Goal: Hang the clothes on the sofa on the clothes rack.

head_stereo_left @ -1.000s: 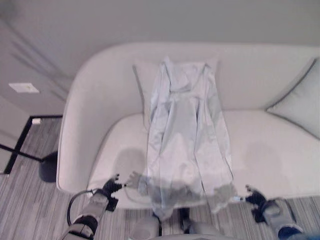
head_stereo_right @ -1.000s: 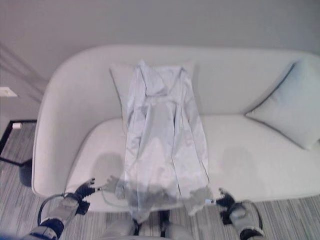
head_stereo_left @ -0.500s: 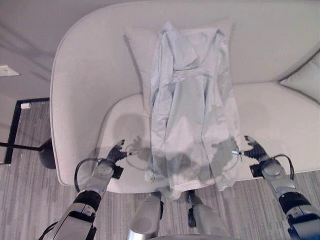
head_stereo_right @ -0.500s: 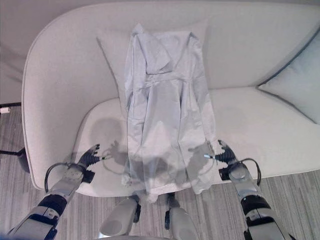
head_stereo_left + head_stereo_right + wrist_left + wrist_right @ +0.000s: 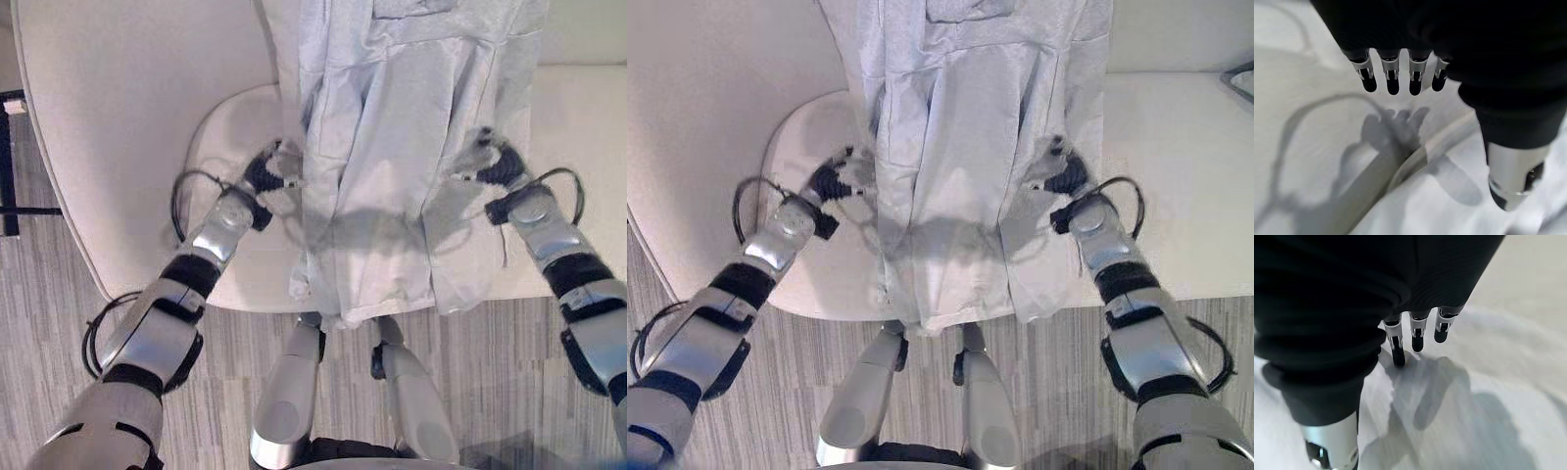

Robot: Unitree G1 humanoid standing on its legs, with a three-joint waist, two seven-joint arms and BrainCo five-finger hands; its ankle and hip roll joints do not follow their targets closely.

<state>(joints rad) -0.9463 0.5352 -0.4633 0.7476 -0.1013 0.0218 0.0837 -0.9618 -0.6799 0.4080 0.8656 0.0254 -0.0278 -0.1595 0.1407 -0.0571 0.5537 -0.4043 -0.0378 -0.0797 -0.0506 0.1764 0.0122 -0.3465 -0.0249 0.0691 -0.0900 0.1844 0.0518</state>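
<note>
Reaching forward over the sofa seat, both robot hands now sit at the garment's edges.

Left robot hand (image 5: 266, 176): fingers (image 5: 1392, 78) straight and spread, thumb apart, holding nothing; poised just above the seat, beside the garment's left edge. Half a second ago it hung near the seat's front rim, well short of the cloth.

Right robot hand (image 5: 495, 164): fingers (image 5: 1418, 335) extended, nothing gripped; over the garment's right edge, fingertips close to the cloth. Whether they touch it cannot be told. Previously it was lower, by the garment's bottom corner.

Garment (image 5: 392, 147): pale blue-grey shirt, lying lengthwise down the sofa (image 5: 118, 108), upper part against the backrest, hem (image 5: 367, 308) draped over the seat's front edge. Its lay matches the earlier frames.

Sofa: cream, curved back. The camera has tipped down and forward, so the backrest and cushions seen before have partly left the frame.

Floor (image 5: 59, 323): grey striped carpet in front of the sofa.
</note>
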